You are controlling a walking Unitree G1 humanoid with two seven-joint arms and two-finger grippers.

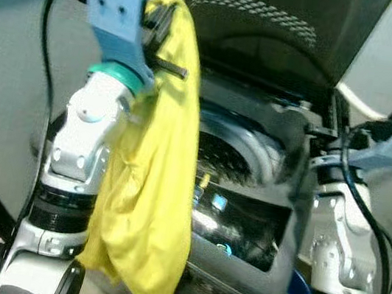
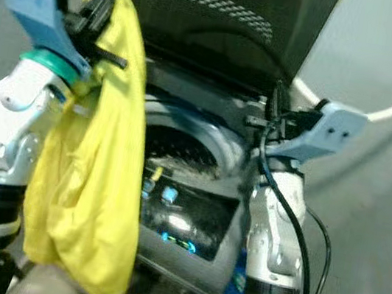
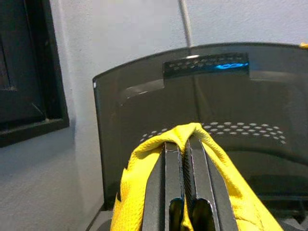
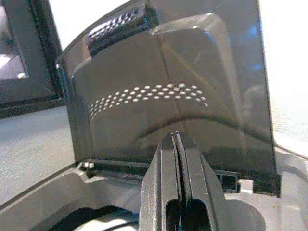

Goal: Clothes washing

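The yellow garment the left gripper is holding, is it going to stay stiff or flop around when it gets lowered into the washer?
Likely floppy: the yellow garment hangs in loose folds from the left gripper, draping beside the arm. It looks thin and light. Its bunched lower end may swing or catch the rim of the washer, which stands open.

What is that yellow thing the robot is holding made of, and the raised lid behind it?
The yellow garment looks like thin, soft knit fabric: it hangs limp in folds from the left gripper, whose fingers are shut on it. The washing machine lid looks like dark, smoky, see-through plastic or glass with a glossy finish, showing reflections and a printed dot pattern.
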